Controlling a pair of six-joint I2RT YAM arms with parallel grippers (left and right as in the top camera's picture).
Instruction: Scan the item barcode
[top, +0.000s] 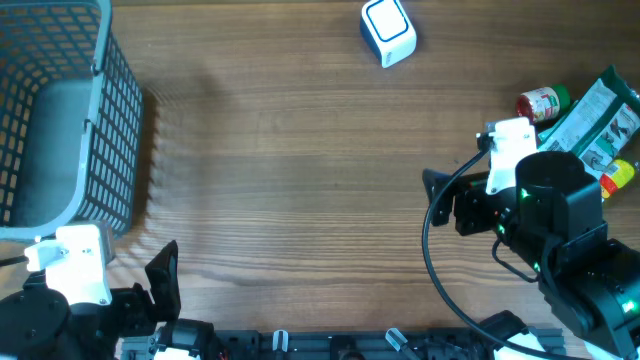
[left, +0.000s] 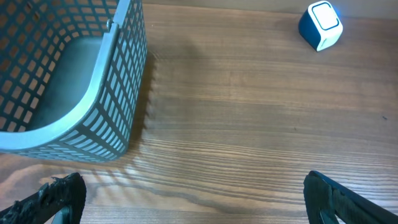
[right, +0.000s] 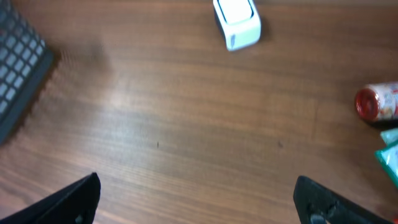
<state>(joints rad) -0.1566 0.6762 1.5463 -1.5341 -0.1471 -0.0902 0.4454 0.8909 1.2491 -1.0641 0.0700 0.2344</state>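
Note:
Several items lie at the table's right edge: a green-capped bottle, a green packet and a small yellow item. A barcode is visible on the green packet. A white-and-blue scanner stands at the far middle. My right gripper hovers open over bare wood just left of the items, holding nothing. At the near left corner my left gripper is open and empty, far from the items.
A grey-blue wire basket fills the far left corner, just beyond my left gripper. A black cable loops off the right arm. The wooden table stretches between the two arms.

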